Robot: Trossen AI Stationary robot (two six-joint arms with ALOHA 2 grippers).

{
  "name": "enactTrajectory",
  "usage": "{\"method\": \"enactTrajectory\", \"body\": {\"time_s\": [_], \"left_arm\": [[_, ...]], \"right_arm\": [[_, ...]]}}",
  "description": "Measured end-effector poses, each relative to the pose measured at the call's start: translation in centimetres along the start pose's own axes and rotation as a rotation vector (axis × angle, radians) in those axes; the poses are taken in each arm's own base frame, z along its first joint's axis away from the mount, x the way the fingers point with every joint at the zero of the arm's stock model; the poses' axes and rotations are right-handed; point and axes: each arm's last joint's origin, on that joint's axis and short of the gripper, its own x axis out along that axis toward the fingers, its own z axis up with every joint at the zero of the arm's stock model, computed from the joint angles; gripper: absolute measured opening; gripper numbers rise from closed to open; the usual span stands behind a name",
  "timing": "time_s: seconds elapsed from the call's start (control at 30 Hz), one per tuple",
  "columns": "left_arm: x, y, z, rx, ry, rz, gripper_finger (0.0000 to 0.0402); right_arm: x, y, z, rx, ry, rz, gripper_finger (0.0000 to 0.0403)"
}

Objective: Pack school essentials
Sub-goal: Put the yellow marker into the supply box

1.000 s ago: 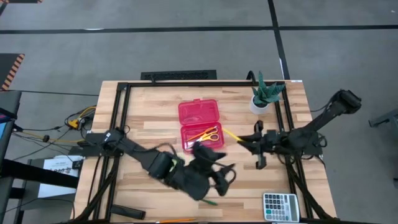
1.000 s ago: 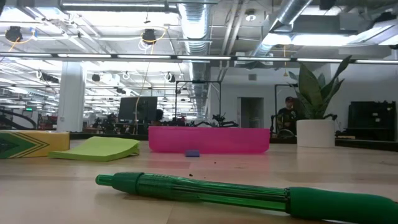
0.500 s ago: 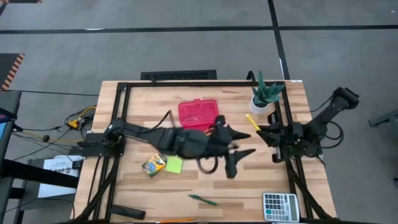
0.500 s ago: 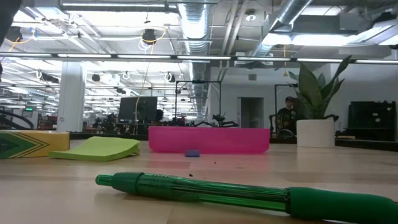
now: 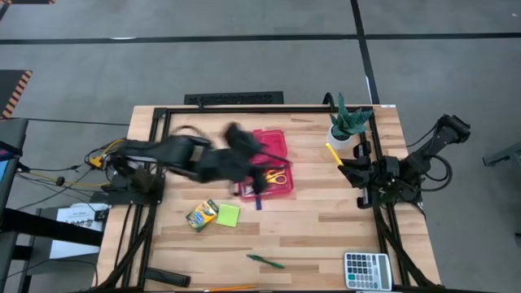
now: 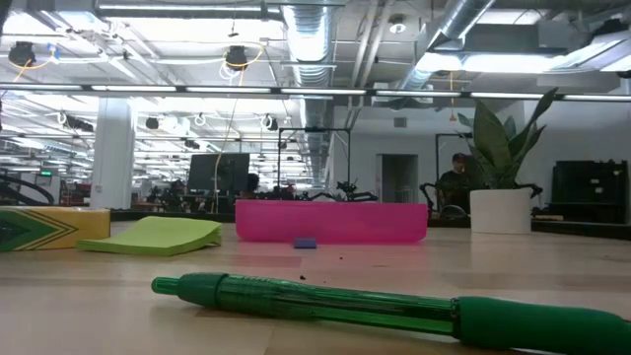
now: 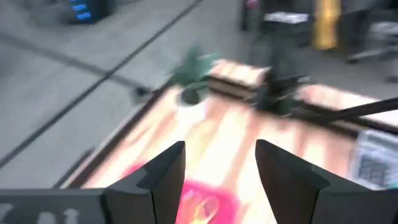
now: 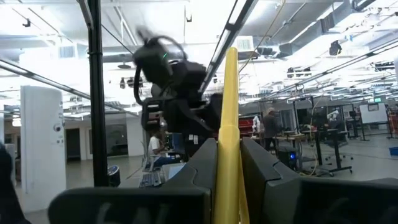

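Note:
The open pink case (image 5: 273, 145) lies at the table's middle, with the orange-handled scissors (image 5: 273, 176) in it. My left gripper (image 7: 214, 168) is open and empty, blurred, above the case (image 7: 202, 202). My right gripper (image 5: 346, 168) is near the right edge, shut on a yellow pen (image 5: 332, 154). The crayon box (image 5: 201, 215) and the lime sticky pad (image 5: 228, 215) lie flat at the near left. The green pen (image 5: 266, 261) lies near the front edge. The tiny blue eraser (image 6: 305, 243) lies in front of the case (image 6: 330, 222). My right gripper pinches the yellow pen's shaft (image 8: 227, 163) between its two fingers. The pen lies along the fingers and sticks out past their tips. It is lifted clear of the table, its free end (image 5: 328, 147) toward the far left.
A potted plant (image 5: 348, 122) stands at the far right, close to my right gripper. A grey calculator (image 5: 366, 270) lies at the near right corner. An orange pencil (image 5: 228, 287) lies at the front edge. Black frame rails (image 5: 159, 155) run along the table's sides.
My left arm has swung fast from the near middle of the table toward the far edge and now hangs over the pink case; the crayon box and sticky pad show again. My right gripper has drawn back toward the right edge with the yellow pen.

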Motion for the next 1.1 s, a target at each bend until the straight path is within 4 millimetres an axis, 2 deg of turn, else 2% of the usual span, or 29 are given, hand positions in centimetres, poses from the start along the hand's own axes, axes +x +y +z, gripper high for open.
{"method": "enactTrajectory", "body": {"time_s": [0.07,0.17,0.23,0.33,0.47,0.57,0.7,0.8,0.87,0.93,1.0,1.03,1.1], "left_arm": [[-3.3,1.7,-1.2,-0.042,0.061,0.051,0.0188],[-7.5,3.1,-4.1,-0.131,0.116,0.121,0.0187],[-9.5,3.4,-5.9,-0.185,0.018,0.124,0.0187],[-11.6,5.4,-10.0,-0.307,-0.1,0.139,0.0187],[-10.0,7.6,-16.3,-0.543,-0.366,0.183,0.0187],[-8.4,8.7,-19.9,-0.703,-0.542,0.179,0.0187],[-6.4,8.9,-23.1,-0.85,-0.521,0.137,0.0188],[-5.7,8.4,-23.5,-0.98,-0.403,0.054,0.0188],[-5.4,8.1,-23.0,-0.988,-0.217,-0.049,0.0187],[-4.8,7.6,-22.3,-0.976,0.0,-0.212,0.0187],[-4.3,6.9,-21.3,-0.912,0.134,-0.417,0.0186],[-4.0,6.6,-20.5,-0.867,0.123,-0.511,0.0186],[-3.7,6.3,-18.3,-0.754,-0.053,-0.658,0.0186]], "right_arm": [[0.1,-0.1,0.0,0.0,-0.003,-0.006,0.0052],[0.1,-0.2,0.0,-0.003,-0.005,-0.011,0.0052],[0.1,-0.2,0.0,-0.003,-0.009,-0.011,0.0052],[0.2,-0.3,0.1,-0.001,-0.016,-0.017,0.0052],[0.3,-0.4,0.0,-0.003,-0.016,-0.029,0.0052],[0.6,-0.7,-0.1,-0.021,-0.016,-0.053,0.0052],[1.4,-1.3,-1.1,-0.013,-0.001,-0.111,0.0052],[2.2,-1.7,-2.0,0.005,0.016,-0.149,0.0052],[2.6,-1.8,-2.6,0.005,0.029,-0.159,0.0052],[2.9,-2.0,-3.0,0.009,0.031,-0.161,0.0052],[3.1,-2.1,-3.3,0.009,0.035,-0.16,0.0052],[3.2,-2.2,-3.4,0.012,0.036,-0.157,0.0052],[3.3,-2.3,-3.5,0.009,0.036,-0.159,0.0052]]}}
